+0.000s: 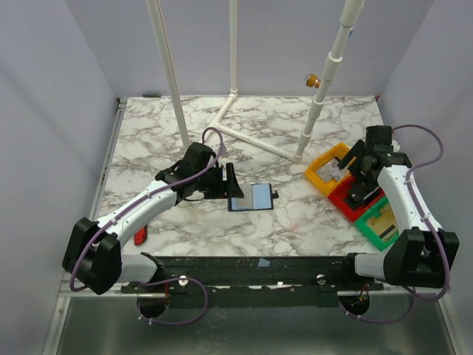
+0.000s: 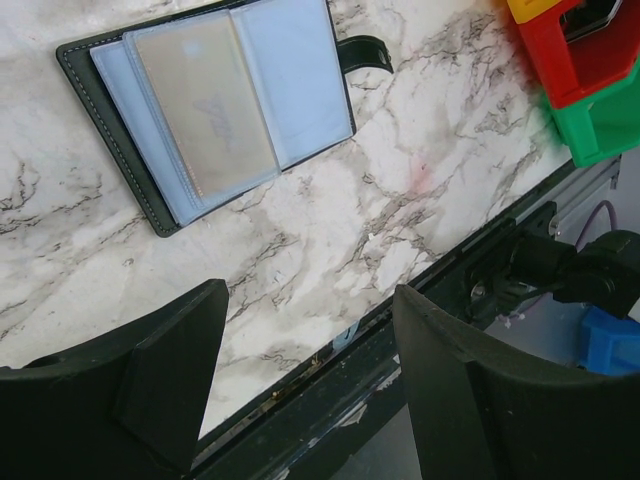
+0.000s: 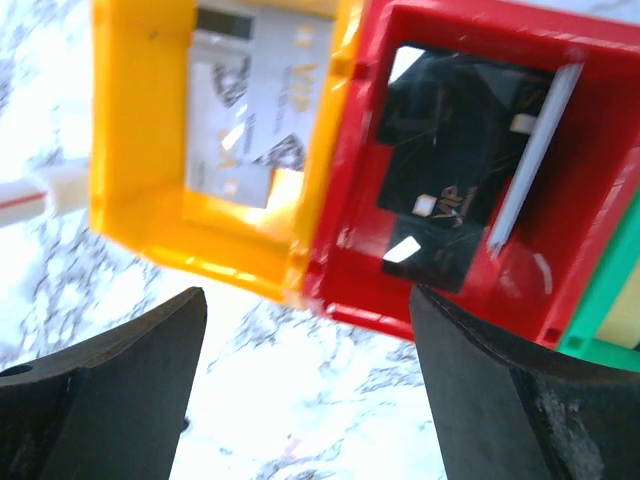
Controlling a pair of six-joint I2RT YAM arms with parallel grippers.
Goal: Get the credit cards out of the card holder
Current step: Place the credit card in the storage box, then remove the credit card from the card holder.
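The card holder (image 2: pixel 200 110) is lying open and flat on the marble bench (image 1: pixel 310 222), near the middle, with its bluish inside facing up and its small strap tab (image 2: pixel 365 52) sticking out at one side; a tan card (image 2: pixel 205 105) is sitting inside one of its clear sleeves, still within the holder.

The left hand (image 2: pixel 308 330) is hovering just beside the holder on its left, near the bench's front edge in the wrist view; its two dark fingers are standing well apart with nothing between them, and they are not touching the holder.

The right hand (image 3: pixel 305 330) is hanging over the row of bins at the right side of the bench, well apart from the holder; its fingers are spread wide and are gripping nothing.

Below it the yellow bin (image 3: pixel 140 200) is holding a grey card (image 3: pixel 250 110) lying flat; the red bin (image 3: pixel 350 250), touching the yellow one, is holding a black card (image 3: pixel 450 190), with a thin white strip (image 3: pixel 530 160) leaning near its wall, though I cannot tell what that strip is; the green bin (image 1: pixel 369 231) is sitting next along the row, and a gold-coloured card (image 1: pixel 382 222) is lying in it, partly hidden by the right arm.
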